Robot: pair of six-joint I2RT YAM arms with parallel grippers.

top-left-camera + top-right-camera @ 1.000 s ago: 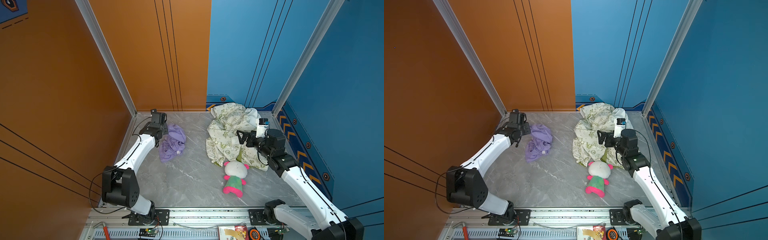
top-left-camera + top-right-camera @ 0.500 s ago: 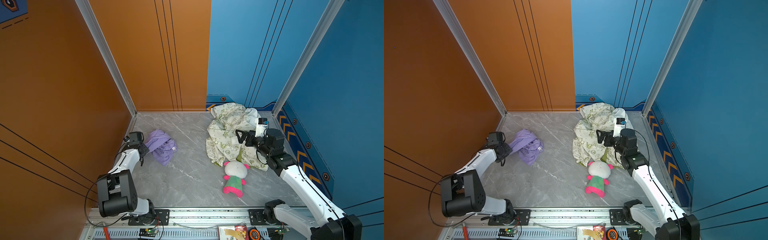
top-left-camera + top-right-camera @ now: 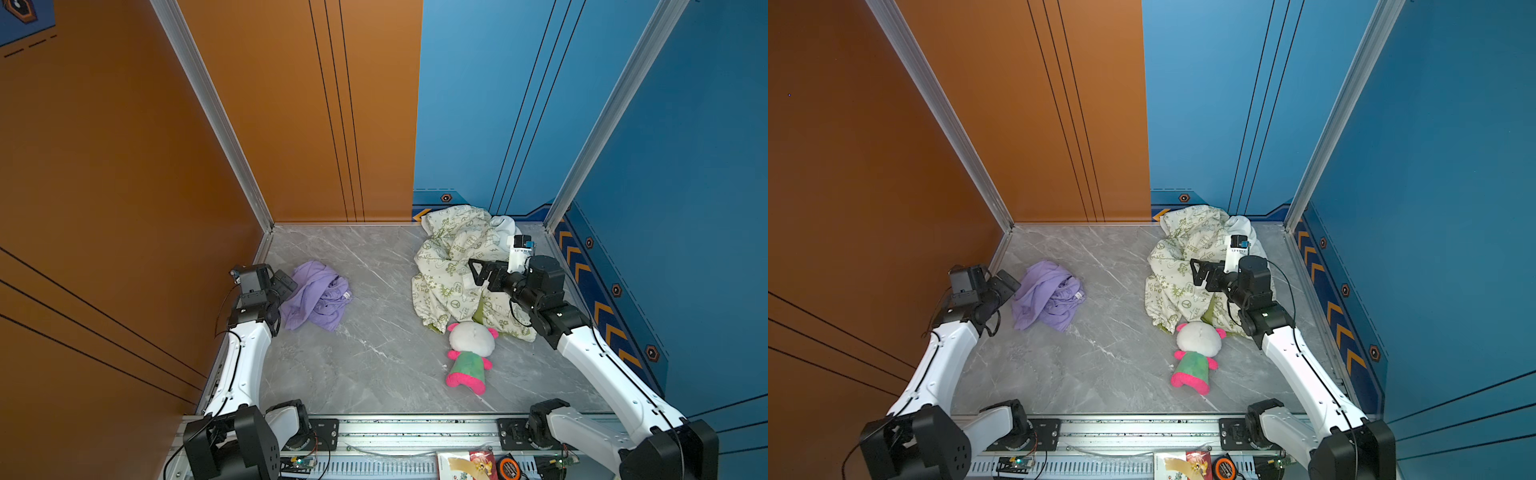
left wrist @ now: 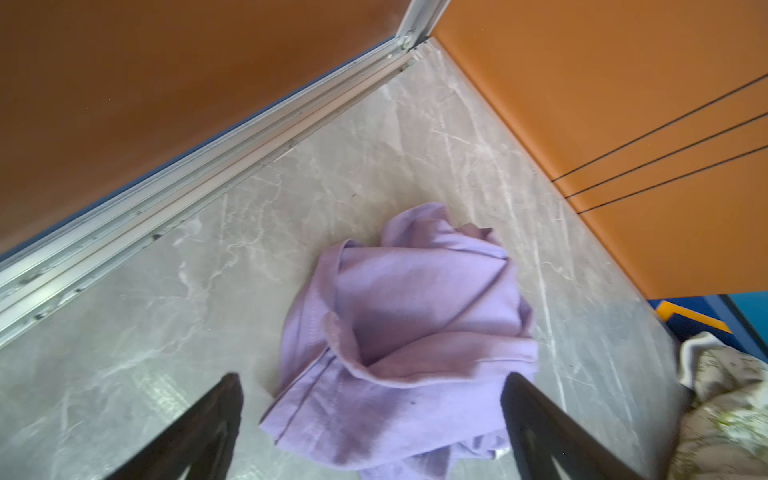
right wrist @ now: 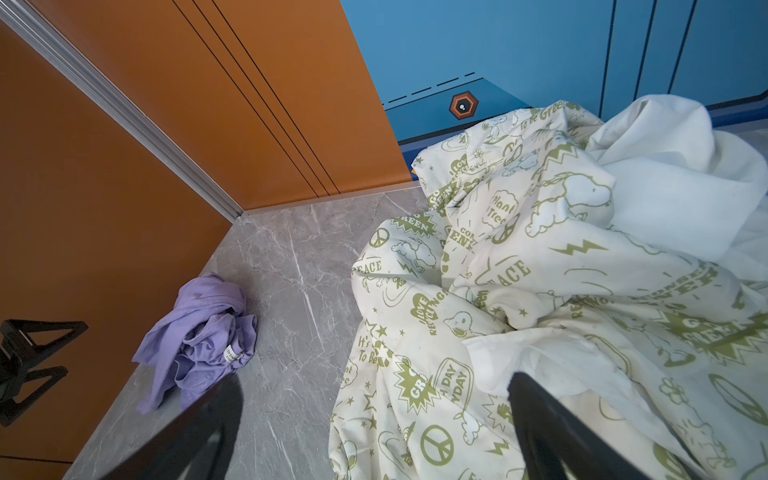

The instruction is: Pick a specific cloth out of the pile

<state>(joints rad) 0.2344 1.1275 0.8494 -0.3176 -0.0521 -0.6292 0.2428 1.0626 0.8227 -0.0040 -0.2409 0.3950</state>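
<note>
The cloth, plain lavender and crumpled, lies on the grey floor at the left, well apart from the pile of cream green-printed and white fabric at the back right. My left gripper is open at the cloth's left edge. In the left wrist view the cloth lies slack on the floor between the spread fingers. My right gripper hovers open over the pile, holding nothing. The right wrist view also shows the cloth.
A pink-and-green plush toy lies on the floor just in front of the pile. Orange walls close the left and back, blue walls the right. The metal rail with both arm bases runs along the front edge.
My left gripper carried the lavender cloth down and toward the left wall, then opened and let it go. The cloth now rests on the floor. The right arm has barely moved.
</note>
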